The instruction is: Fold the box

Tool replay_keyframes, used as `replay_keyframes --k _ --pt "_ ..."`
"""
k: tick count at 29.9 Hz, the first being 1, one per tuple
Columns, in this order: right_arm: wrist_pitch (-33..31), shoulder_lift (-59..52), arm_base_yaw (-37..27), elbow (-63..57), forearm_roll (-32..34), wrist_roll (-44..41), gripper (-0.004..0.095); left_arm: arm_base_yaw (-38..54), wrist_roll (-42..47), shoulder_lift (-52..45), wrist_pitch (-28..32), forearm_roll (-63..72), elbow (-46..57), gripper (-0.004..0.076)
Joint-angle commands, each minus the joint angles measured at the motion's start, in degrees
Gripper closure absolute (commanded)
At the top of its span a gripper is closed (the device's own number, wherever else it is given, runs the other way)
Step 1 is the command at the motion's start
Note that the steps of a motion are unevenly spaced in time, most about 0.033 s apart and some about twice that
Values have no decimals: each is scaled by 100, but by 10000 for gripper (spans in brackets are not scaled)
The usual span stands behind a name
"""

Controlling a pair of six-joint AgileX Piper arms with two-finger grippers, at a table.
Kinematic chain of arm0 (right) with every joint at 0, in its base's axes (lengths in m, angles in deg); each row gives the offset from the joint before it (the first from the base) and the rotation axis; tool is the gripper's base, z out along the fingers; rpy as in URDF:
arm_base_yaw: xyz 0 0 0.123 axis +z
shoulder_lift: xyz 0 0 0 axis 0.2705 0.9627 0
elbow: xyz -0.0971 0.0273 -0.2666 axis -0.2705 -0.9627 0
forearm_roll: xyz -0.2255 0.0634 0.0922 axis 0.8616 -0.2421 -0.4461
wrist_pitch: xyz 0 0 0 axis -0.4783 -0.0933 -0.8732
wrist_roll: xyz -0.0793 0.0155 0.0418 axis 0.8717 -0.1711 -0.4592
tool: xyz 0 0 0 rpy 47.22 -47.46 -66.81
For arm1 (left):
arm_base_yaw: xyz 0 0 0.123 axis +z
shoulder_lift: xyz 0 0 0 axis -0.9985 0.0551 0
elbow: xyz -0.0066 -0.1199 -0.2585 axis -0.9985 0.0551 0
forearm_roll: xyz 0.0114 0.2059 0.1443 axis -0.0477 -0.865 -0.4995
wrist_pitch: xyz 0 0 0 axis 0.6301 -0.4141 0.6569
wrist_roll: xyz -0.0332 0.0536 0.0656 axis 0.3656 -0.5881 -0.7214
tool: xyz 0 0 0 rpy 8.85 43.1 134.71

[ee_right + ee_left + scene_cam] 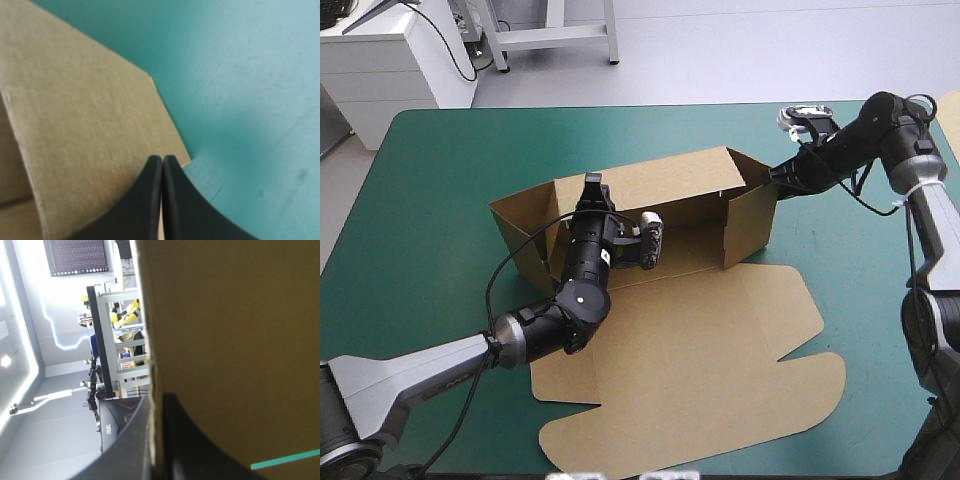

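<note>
The brown box (692, 352) sat in the middle of the bench (430, 190), its walls partly raised and its lid flat toward the near edge. The left gripper (592, 186) had its jaws pinching the top edge of a raised wall toward the box's left end. The right gripper (162, 160) had its jaws pressed together, tip against the end flap beside its corner. We judged the board light, stiff across a panel, springy at each crease. We would take it at an edge close to a fold line, never mid-panel, where it might buckle.
</note>
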Motion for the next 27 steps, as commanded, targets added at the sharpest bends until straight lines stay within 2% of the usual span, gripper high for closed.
replay_keyframes --k 1,7,10,19,23,27 --pt "249 -529 0 -353 -567 588 927 6 -11 -203 -218 -412 -137 731" --pt "1209 -893 0 -1515 -1561 1980 927 6 -11 -203 -205 -412 -137 731" --pt "1475 -1114 0 -2019 -1882 2841 927 6 -11 -203 -205 -412 -137 731" --pt "1155 -1470 -11 -2359 -2014 3923 903 6 16 -203 -162 -412 -137 731" --pt "1047 -1458 -11 -2348 -2055 4093 773 6 31 -203 -171 -401 -137 731" --pt "1133 -1449 -11 -2348 -2055 4192 535 6 31 -203 -171 -401 -137 731"
